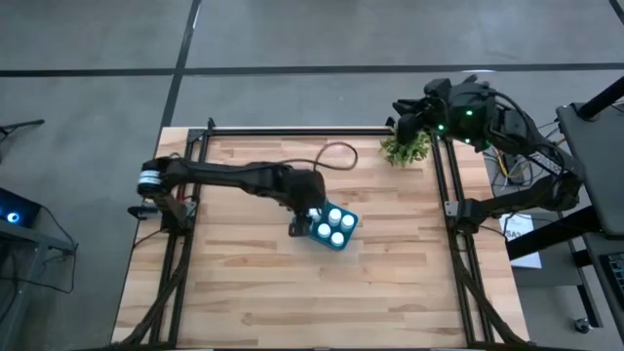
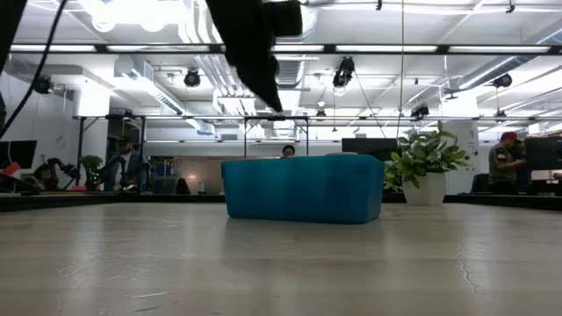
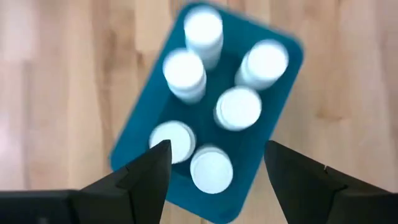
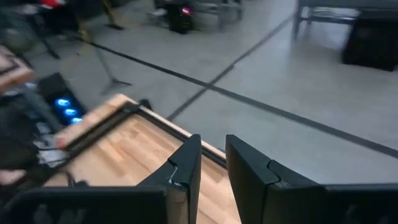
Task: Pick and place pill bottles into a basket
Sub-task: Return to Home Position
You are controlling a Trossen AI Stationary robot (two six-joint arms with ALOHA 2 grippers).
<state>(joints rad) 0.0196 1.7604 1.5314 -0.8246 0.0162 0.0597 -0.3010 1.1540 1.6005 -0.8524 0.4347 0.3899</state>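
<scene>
Left wrist view puts all six pill bottles (image 3: pixel 237 107) upright inside the basket (image 3: pixel 148 109), near the middle of the surface (image 1: pixel 253 283). I see none loose on the wood, so I judge the placing finished. My left tool (image 3: pixel 217 149) hangs over the basket, spread and empty; bringing that arm home is what's left. Right tool (image 4: pixel 213 168), nearly pressed together, is moving by the plant (image 1: pixel 407 149).
</scene>
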